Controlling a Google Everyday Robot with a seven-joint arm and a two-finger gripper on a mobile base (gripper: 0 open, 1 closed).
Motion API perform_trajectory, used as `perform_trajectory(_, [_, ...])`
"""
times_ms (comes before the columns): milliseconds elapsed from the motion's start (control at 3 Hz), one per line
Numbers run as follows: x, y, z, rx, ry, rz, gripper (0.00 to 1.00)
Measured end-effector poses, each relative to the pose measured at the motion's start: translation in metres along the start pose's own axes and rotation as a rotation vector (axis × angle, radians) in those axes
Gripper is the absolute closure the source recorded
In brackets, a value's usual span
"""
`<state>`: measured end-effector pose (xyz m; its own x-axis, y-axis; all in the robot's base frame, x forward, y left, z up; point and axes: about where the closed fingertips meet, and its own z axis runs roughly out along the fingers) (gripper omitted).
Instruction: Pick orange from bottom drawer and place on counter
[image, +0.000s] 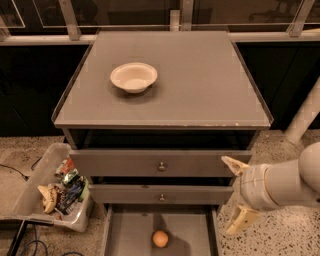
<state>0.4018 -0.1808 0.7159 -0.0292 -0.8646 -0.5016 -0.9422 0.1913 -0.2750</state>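
Observation:
The orange (160, 238) lies on the floor of the bottom drawer (131, 236), which is pulled out at the bottom of the view. The counter (200, 85) is the flat grey cabinet top above it. My gripper (235, 195) is at the lower right, beside the cabinet's right front corner, at the height of the two closed drawer fronts. Its two pale fingers are spread wide apart and hold nothing. It is to the right of the orange and above it, clear of the drawer.
A white bowl (133, 77) sits on the counter's left half. A clear bin (55, 192) of snack packets stands on the floor left of the cabinet. Two closed drawer fronts with round knobs (161, 166) are above the open drawer. A white post (305, 117) stands at right.

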Motion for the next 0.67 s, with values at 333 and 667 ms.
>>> perform_trajectory(333, [0.015, 0.012, 0.03, 0.013, -0.05, -0.021, 0.0])
perform_trajectory(667, [0.031, 0.017, 0.069, 0.028, -0.03, -0.028, 0.0])
